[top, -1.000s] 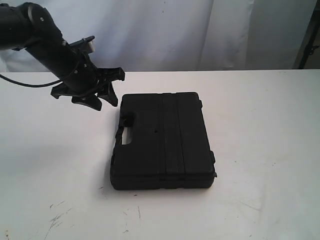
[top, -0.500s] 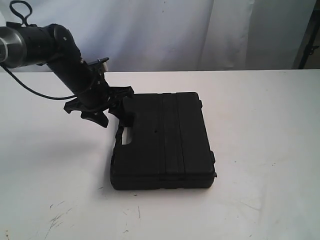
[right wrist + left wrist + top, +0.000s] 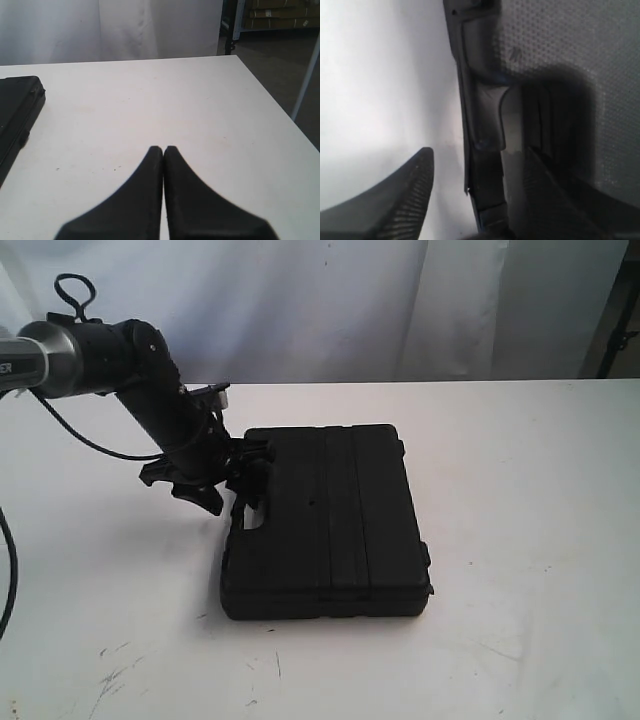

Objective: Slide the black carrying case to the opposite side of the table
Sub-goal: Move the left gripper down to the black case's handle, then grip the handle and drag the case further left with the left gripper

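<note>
We have our left gripper (image 3: pixel 236 481) spread wide astride the handle edge of the black carrying case (image 3: pixel 330 520), which lies mid-table (image 3: pixel 520 490) — the slide to the opposite edge looks not yet begun — and our right gripper (image 3: pixel 163 155) hangs pressed closed.

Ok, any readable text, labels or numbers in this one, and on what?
"ER": end of a word on the left arm's silver link, cut off by the frame edge; reading uncertain.
black carrying case: a small mark on its lid, too blurred to read.
cardboard boxes: print too blurred.
</note>
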Robot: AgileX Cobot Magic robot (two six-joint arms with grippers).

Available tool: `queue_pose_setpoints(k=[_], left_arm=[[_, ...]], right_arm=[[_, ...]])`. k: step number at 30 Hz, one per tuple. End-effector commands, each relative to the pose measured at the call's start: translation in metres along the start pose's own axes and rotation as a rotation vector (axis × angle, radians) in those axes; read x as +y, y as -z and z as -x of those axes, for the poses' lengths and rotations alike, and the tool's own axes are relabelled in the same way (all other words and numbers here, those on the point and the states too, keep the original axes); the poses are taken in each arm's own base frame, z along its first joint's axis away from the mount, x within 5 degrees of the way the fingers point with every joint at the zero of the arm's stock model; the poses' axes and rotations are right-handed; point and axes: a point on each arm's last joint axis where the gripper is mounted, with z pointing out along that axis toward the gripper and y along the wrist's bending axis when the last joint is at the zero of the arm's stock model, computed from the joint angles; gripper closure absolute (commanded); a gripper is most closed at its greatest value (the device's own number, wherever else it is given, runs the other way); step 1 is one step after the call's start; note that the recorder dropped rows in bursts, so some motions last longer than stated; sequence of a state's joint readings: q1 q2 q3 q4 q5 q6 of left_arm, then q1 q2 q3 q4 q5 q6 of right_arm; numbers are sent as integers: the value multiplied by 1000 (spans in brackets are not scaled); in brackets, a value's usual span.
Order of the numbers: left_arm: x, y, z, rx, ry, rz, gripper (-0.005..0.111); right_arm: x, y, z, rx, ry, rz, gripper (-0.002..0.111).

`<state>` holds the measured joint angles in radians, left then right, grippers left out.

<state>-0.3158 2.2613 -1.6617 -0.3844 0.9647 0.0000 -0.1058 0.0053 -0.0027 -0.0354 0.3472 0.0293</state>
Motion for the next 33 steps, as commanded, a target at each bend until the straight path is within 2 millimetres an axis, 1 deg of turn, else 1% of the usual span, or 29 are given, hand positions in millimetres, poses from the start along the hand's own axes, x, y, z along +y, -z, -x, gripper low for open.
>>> queue_pose_setpoints(k=[1, 5, 7, 9, 14, 19, 24, 28, 33], left_arm=[[-7, -14, -1, 5, -13, 10, 55], [-4, -15, 0, 0, 1, 27, 56], [-3, -15, 1, -9, 12, 42, 61], [-1, -15, 1, -16, 13, 64, 73], [0, -15, 2, -17, -1, 73, 107], [1, -15, 2, -17, -27, 86, 107], [5, -6, 2, -23, -26, 112, 107], [13, 6, 4, -41, -26, 148, 107], [29, 30, 9, -88, 21, 151, 107]], right_arm=[[0, 0, 0, -5, -2, 2, 108], [0, 0, 0, -5, -2, 2, 108], [0, 0, 0, -5, -2, 2, 108], [0, 0, 0, -5, -4, 3, 108], [0, 0, 0, -5, -4, 3, 108], [0, 0, 0, -5, -4, 3, 108], [0, 0, 0, -5, -4, 3, 108], [0, 0, 0, -5, -4, 3, 108], [0, 0, 0, -5, -4, 3, 108]])
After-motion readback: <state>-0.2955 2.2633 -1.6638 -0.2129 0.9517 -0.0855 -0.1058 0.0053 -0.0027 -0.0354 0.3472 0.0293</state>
